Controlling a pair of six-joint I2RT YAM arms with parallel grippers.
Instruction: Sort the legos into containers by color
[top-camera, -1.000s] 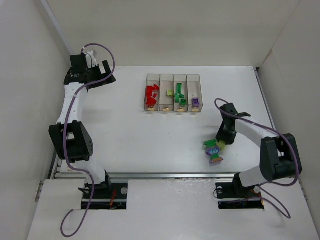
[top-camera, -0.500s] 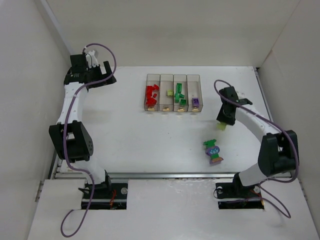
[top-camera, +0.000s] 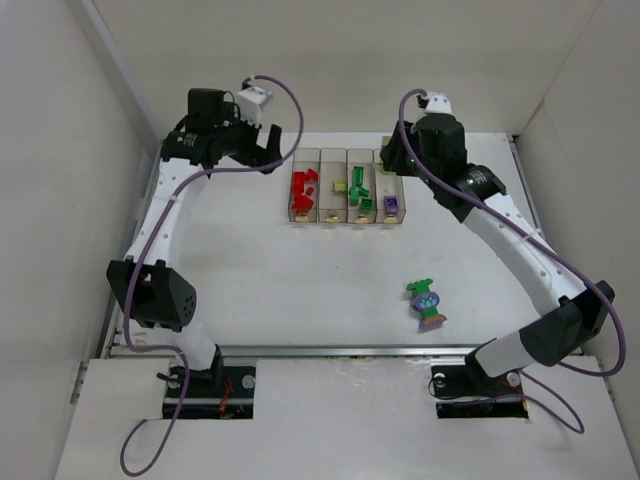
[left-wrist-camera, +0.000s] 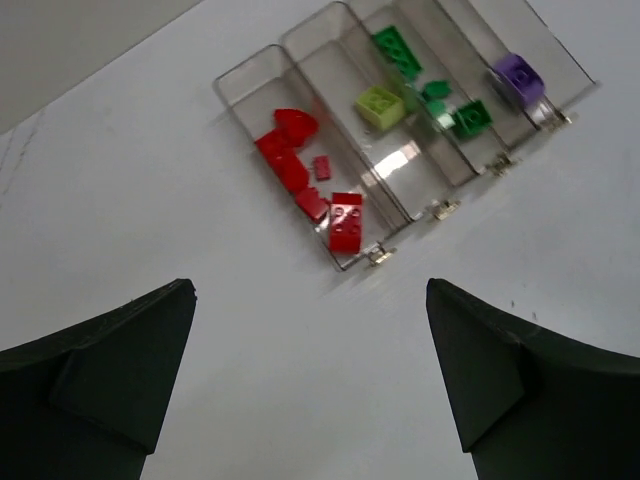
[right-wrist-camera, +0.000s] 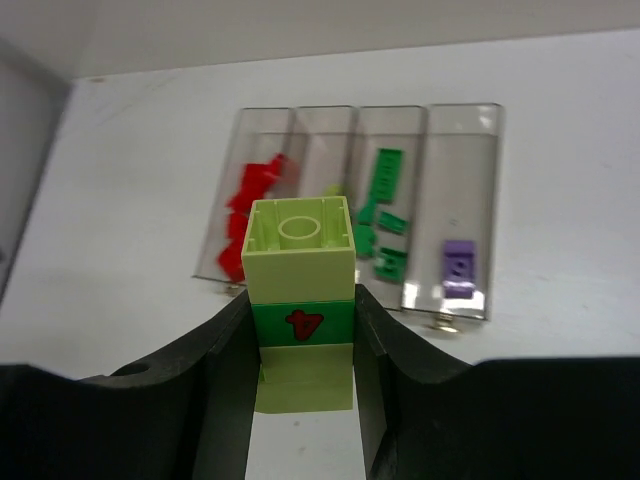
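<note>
Holding a lime-and-green lego stack (right-wrist-camera: 300, 262) in our right gripper (right-wrist-camera: 302, 340), we hover near the containers (right-wrist-camera: 462, 135). Our left gripper (left-wrist-camera: 308, 300), left of them, stands wide open.

From the right wrist, the lime-and-green stack (right-wrist-camera: 301, 300) hid the near part of the 2nd bin (right-wrist-camera: 322, 140) and most of a lime brick (right-wrist-camera: 335, 190) in it. The fingers (left-wrist-camera: 100, 370) of the left gripper (left-wrist-camera: 310, 290) ran off the bottom edge, and the purple-brick bin (left-wrist-camera: 480, 30) ran off the top. From above, the clump (top-camera: 427, 303) was too small for counting its bricks.
</note>
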